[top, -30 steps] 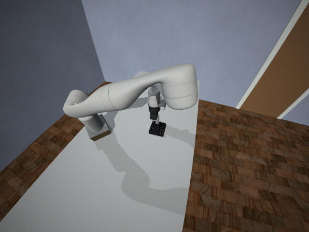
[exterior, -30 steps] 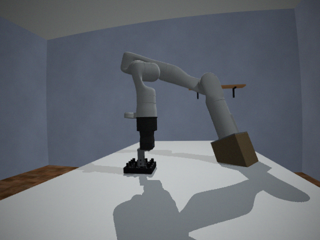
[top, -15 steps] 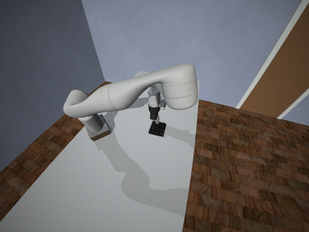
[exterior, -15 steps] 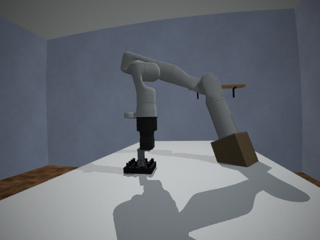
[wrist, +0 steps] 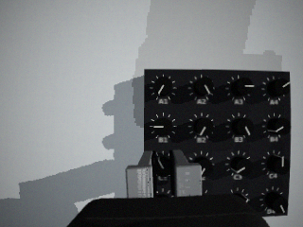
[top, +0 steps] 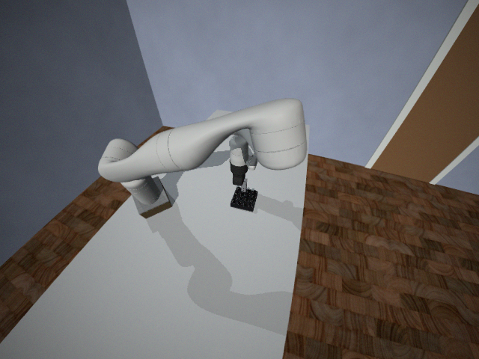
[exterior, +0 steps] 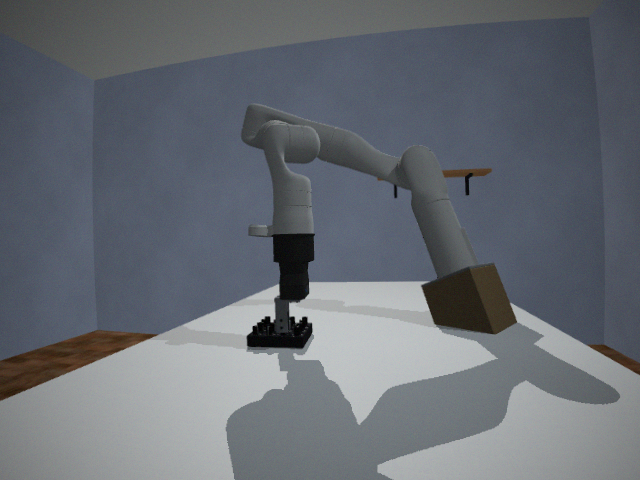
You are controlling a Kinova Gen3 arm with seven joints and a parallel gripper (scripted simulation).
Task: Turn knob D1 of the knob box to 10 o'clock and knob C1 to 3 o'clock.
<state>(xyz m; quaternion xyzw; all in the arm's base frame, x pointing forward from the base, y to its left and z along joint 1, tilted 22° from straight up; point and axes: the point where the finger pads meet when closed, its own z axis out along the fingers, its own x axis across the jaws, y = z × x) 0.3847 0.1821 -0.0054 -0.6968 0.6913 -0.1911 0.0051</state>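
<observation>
I have the jaws pinched on knob C1 [wrist: 161,163]; knob box [wrist: 215,101] labels A1–A4 read upright.

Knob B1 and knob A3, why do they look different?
Black round knob B1 has its white line pointing left, at 9 o'clock; black round knob A3 has its line pointing right, at 3 o'clock. B1 is first in the second row, right next to the grey claw, which pinches knob C1; A3 is third in the back row, farther off. Both are the same size, untouched.
</observation>
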